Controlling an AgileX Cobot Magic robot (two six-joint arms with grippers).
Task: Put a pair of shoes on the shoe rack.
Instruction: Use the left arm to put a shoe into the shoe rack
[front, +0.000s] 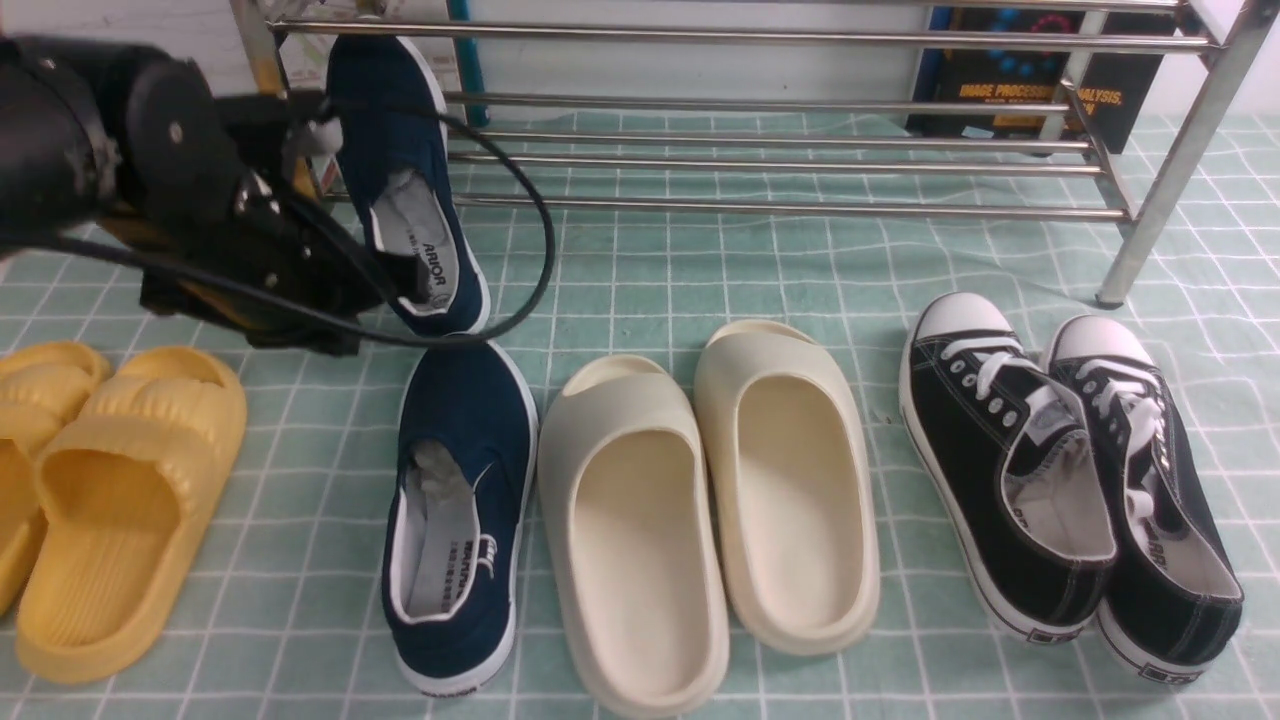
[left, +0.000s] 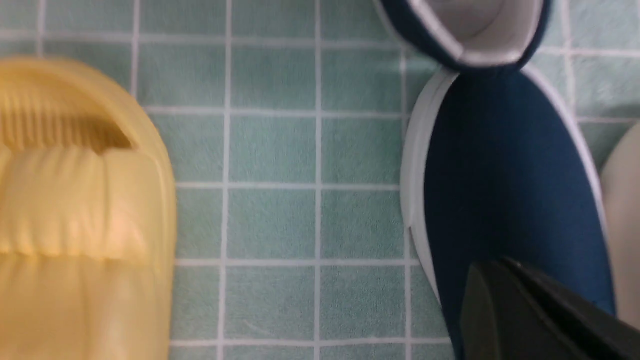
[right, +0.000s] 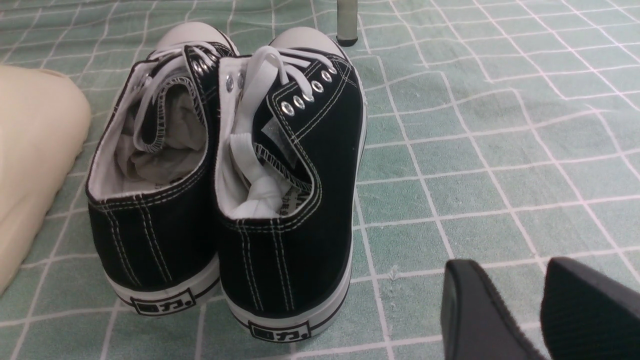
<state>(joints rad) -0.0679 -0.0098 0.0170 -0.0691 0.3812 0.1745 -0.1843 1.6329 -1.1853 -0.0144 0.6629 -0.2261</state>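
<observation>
One navy shoe (front: 460, 520) of the pair lies flat on the green mat, toe toward the shoe rack (front: 800, 209). The other navy shoe (front: 400, 150) slants across the rack's left end, toe up against the bars and heel (left: 475, 30) low by the first shoe's toe (left: 500, 165). My left gripper (front: 410, 285) hovers over that toe. Its fingers (left: 500, 280) are pressed together with nothing between them. Over bare mat to the right of the black sneakers, my right gripper (right: 515, 270) stands open and holds nothing.
Two cream slides (front: 700, 500) lie right of the floor navy shoe, and yellow slides (front: 120, 500) left of it. Black lace-up sneakers (front: 1000, 470) stand at the right, below a rack leg (right: 346, 20). A dark book (front: 1030, 90) leans behind the rack.
</observation>
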